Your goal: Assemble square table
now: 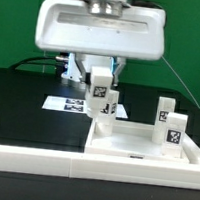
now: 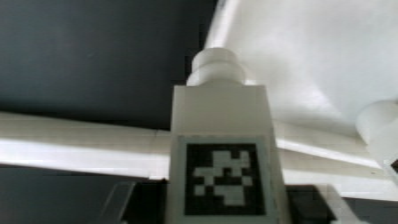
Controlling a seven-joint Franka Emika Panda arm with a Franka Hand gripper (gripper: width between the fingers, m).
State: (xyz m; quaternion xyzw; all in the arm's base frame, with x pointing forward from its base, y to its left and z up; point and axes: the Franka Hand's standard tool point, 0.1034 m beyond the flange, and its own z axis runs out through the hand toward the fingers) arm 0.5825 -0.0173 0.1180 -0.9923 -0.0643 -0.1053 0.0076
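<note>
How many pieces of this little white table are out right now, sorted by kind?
Square tray-like top: 1
Leg posts: 4 in the exterior view, one in the gripper (held leg), one standing at the tray's left, two at its right (nearer leg, farther leg)
Total: 5 pieces

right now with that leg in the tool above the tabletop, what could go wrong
1. The tool holds the leg post near its upper end, so its lower end could tip as it meets the square table top.
2. In the wrist view the leg's tip hangs over the top, but no hole is visible; it may miss.
3. Another leg post stands nearby and could get knocked.
</note>
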